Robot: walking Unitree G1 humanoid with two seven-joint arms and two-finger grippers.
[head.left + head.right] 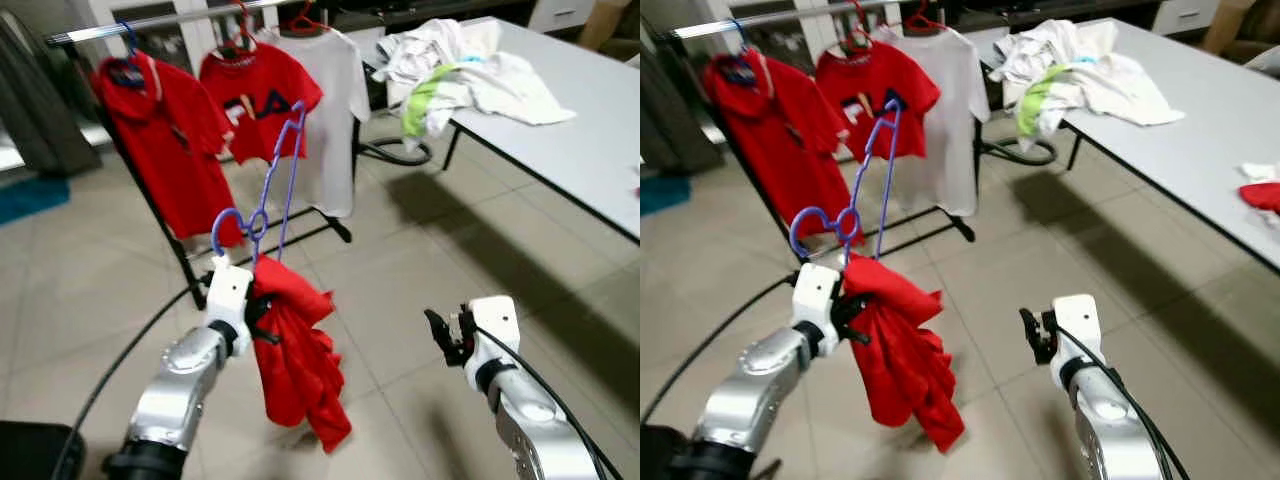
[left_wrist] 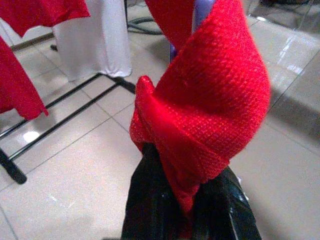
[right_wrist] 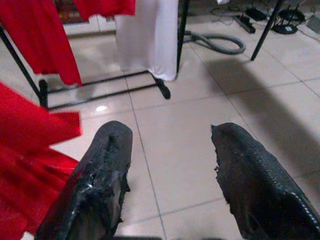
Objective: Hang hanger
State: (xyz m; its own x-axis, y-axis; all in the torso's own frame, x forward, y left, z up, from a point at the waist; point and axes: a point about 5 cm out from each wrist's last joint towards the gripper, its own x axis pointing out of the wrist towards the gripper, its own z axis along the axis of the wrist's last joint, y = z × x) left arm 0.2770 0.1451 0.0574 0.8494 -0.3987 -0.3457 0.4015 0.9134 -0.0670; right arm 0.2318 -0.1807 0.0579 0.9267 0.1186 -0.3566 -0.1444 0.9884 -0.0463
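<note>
Left tool [image 1: 258, 312] pinches a red garment [image 1: 295, 365] draped on the purple hanger [image 1: 270, 190], which we see rising tilted above the wrist toward the clothes rack [image 1: 150, 22]. Our right tool [image 3: 167, 175] hovers over the tiled floor [image 1: 400, 270] with its fingers [image 3: 105, 160] spread, holding nothing. On the rack hang two red shirts [image 1: 165, 130] and a white shirt [image 1: 335, 110]; the desk [image 1: 590, 140] carries crumpled laundry [image 1: 460, 65].
</note>
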